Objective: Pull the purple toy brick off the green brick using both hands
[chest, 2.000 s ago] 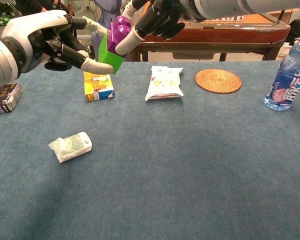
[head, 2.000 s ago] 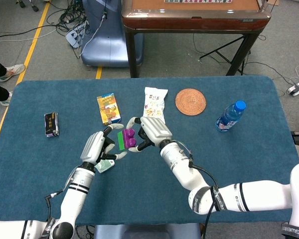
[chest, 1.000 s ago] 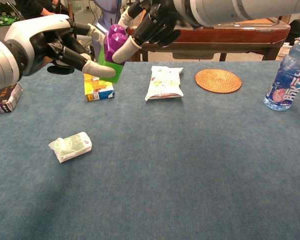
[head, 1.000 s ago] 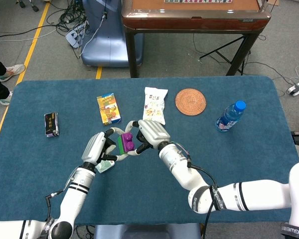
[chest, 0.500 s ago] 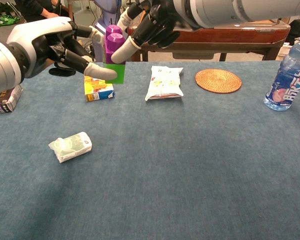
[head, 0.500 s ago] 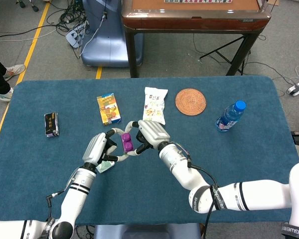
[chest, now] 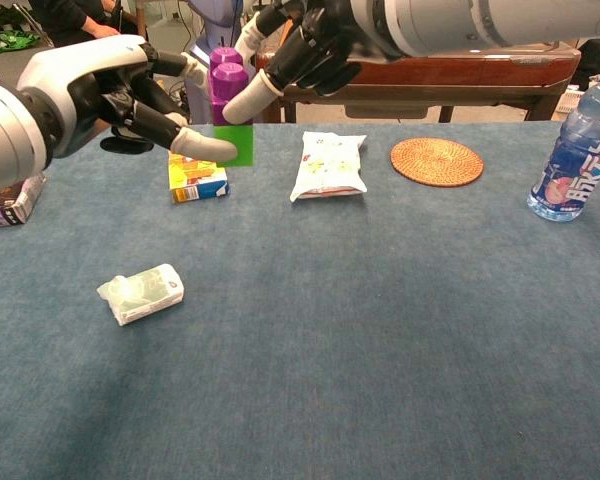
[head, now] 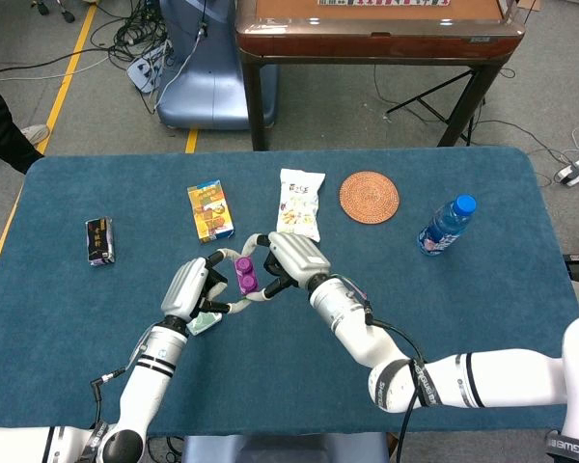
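Note:
The purple brick (chest: pixel 226 84) stands upright on the green brick (chest: pixel 237 143), both raised above the blue table (chest: pixel 380 330). My left hand (chest: pixel 115 92) holds the green brick from the left, one finger lying across its front. My right hand (chest: pixel 308 42) pinches the purple brick from the right, thumb against its side. From the head view the purple brick (head: pixel 243 274) shows between the left hand (head: pixel 188 286) and the right hand (head: pixel 291 259), and it hides the green brick beneath it.
On the table lie a yellow box (chest: pixel 197 178), a white snack bag (chest: pixel 329 165), a woven coaster (chest: pixel 436 161), a water bottle (chest: pixel 572 150), a dark packet (chest: pixel 10 195) and a small tissue pack (chest: pixel 140 292). A brown table (head: pixel 376 34) stands behind.
The joined bricks turned from tilted to upright between the hands. From above, the green brick slipped out of sight under the purple one. Both hands keep their hold.

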Tool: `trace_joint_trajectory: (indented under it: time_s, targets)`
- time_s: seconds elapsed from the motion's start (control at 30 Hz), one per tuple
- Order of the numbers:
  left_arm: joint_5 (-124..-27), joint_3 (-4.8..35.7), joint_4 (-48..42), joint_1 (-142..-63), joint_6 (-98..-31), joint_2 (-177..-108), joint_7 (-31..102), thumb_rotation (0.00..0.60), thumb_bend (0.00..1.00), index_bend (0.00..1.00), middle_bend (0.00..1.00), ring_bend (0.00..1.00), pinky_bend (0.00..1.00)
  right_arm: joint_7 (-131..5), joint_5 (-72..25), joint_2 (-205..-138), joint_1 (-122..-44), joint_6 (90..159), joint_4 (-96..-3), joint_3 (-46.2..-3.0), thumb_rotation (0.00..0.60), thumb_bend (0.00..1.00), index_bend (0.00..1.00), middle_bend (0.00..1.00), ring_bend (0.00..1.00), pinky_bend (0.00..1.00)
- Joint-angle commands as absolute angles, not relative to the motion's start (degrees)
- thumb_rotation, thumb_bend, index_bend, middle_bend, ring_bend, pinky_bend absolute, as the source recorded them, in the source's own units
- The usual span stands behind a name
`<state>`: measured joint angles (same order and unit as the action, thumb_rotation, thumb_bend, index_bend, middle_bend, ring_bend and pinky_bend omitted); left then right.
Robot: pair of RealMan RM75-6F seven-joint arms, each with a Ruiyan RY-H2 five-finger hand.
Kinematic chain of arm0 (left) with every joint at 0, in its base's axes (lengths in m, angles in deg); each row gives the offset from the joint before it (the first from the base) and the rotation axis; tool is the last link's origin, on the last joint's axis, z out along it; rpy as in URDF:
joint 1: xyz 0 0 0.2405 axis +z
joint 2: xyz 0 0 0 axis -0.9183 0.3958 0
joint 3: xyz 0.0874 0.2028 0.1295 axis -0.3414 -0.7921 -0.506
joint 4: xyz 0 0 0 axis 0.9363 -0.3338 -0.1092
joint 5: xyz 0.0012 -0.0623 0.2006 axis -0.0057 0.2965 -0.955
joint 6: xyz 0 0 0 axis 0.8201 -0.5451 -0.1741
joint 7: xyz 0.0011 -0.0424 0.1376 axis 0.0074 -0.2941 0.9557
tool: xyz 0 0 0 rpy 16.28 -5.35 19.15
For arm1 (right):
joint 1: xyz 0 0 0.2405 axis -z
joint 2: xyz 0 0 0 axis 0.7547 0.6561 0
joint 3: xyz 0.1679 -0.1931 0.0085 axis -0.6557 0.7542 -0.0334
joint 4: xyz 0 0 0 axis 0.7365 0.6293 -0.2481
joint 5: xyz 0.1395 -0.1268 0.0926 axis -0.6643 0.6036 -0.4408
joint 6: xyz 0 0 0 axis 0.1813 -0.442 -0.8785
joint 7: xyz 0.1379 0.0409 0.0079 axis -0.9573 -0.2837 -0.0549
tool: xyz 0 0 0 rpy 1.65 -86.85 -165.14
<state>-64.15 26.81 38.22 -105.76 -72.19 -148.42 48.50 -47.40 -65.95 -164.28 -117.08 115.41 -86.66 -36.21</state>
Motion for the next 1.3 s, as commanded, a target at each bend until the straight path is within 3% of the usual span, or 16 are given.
trace_joint_trajectory:
  time_s: [0.03,1.3]
  targets:
    - [-64.3,26.7,38.2,-105.8,-72.2,-148.5,48.6,0.600,0.00,0.67,1.00,1.00,1.00,-47.6,-65.8,-164.3,-117.0,115.4,-86.6,-36.2,0.600,0.14,0.61,1.00,1.00,1.00]
    - [-65.1,25.7,36.7,-105.9,-72.7,-149.9,50.9,0.600,0.00,0.68,1.00,1.00,1.00,-52.5,-59.9,-163.2,-113.9,115.1,-88.2,-36.6,0.600,0.14,0.61,1.00,1.00,1.00]
